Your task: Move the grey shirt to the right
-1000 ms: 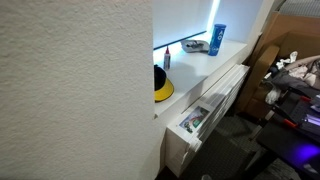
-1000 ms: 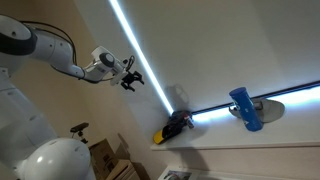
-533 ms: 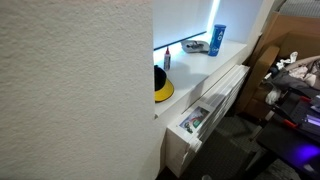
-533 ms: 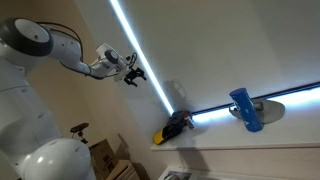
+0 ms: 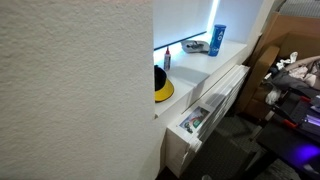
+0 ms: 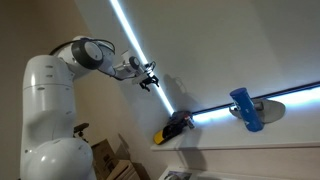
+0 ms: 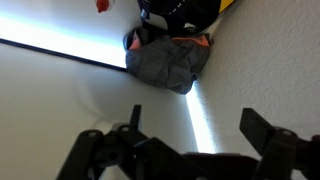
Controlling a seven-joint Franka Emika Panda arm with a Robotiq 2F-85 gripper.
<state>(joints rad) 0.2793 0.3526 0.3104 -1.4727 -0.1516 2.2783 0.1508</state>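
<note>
Wrist view shows the grey shirt (image 7: pixel 168 62) bunched well ahead of the gripper (image 7: pixel 190 125), which gapes wide, empty.

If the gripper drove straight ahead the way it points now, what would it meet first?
Most likely the grey shirt: in the wrist view it lies bunched ahead of the open gripper, slightly off its midline, nothing visible between them. Depth is unclear, so it's a guess.

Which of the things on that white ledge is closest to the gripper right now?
The crumpled grey shirt, straight ahead of the gripper in the wrist view. The blue cup stands much farther along the ledge in an exterior view.
</note>
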